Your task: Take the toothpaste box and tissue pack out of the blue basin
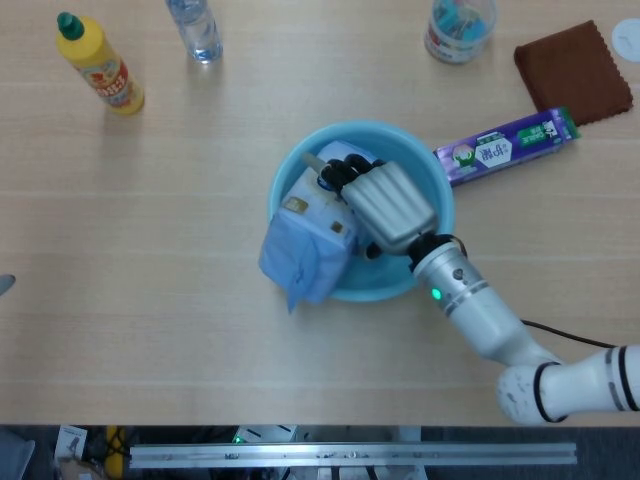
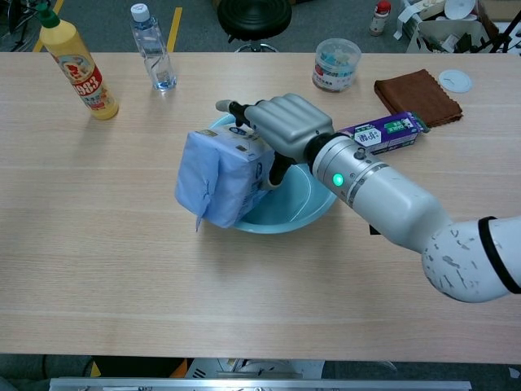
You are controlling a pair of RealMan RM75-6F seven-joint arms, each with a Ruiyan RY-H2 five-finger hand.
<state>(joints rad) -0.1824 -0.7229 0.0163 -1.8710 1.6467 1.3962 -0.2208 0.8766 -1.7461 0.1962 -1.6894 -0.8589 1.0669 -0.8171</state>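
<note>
Pale wood-grain table, long and flat, seen from above and from the chest. Around the centre, by the head view's clock: yellow squeeze bottle with green cap at 10 o'clock; clear plastic water bottle at 11 o'clock; round clear tub with coloured contents at 1 o'clock; brown square cloth, soft and matte, at 2 o'clock, with a small white disc just beyond it.

Counted: one basin, one tissue pack, one toothpaste box, two bottles, one tub, one cloth.

Blue basin, round, smooth plastic, at the centre of the table. Tissue pack, soft block in pale blue wrapper, tilted over the basin's rim at 9 o'clock, partly inside, partly hanging past the edge. Toothpaste box, long purple carton, lying flat on the table outside the basin at 2 o'clock, near the rim and close beside the cloth.

Right hand, grey ribbed shell with dark fingers, reaching across the basin from 4 o'clock and covering much of its inside; fingers curled over the top of the tissue pack, thumb against its near side in the chest view, holding it. White forearm with green light behind the hand. Left hand out of both views; only a grey sliver at the left edge of the head view.
</note>
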